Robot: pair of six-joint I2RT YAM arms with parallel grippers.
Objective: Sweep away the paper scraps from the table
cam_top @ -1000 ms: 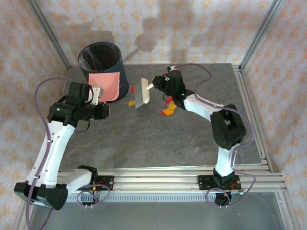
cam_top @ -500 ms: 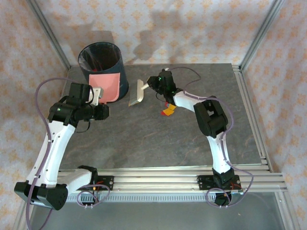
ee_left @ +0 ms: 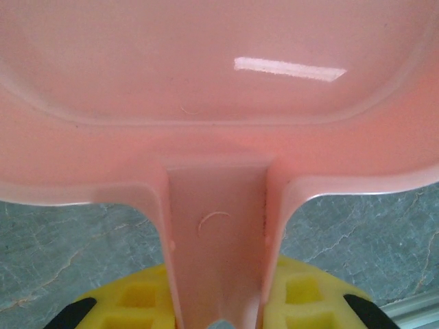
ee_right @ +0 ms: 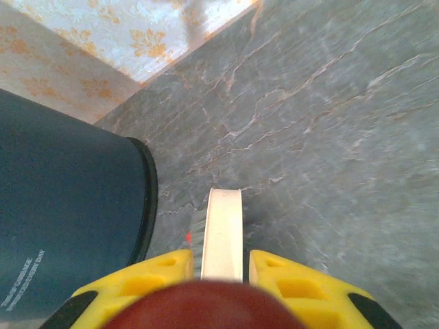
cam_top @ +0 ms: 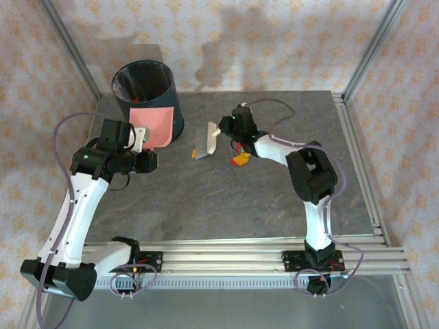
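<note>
the right gripper (cam_top: 223, 126) is clamped on the cream handle of a small brush (cam_top: 204, 141), which the wrist view shows pinched between its yellow fingers (ee_right: 288, 279). the left gripper (cam_top: 139, 141) is closed on the handle of the pink dustpan (cam_top: 153, 123), which sits tilted at the upper left of the frame against the front of the dark bin (cam_top: 147, 86); whether the two touch i cannot tell. the paper scraps (cam_top: 240, 159) left on the stone are a small yellow and red cluster just right of the frame's centre, partly under the right forearm, with a red bit just above them. a red fleck (ee_right: 188, 238) also shows beside the bristles in the right wrist view. apart from a yellow scrap at the left edge of the bristles, the rest of the table (cam_top: 226, 199) looks bare, so i judge most of the job done, with one more pass needed. the brush head stands to the left of the cluster, between it and the dustpan, so it would have to get round to the scraps' right side before pushing them. there is wide open stone in the lower half of the frame. the tight places are the bin wall beside the brush and the aluminium rails (cam_top: 357, 157) along the right and bottom edges.
</note>
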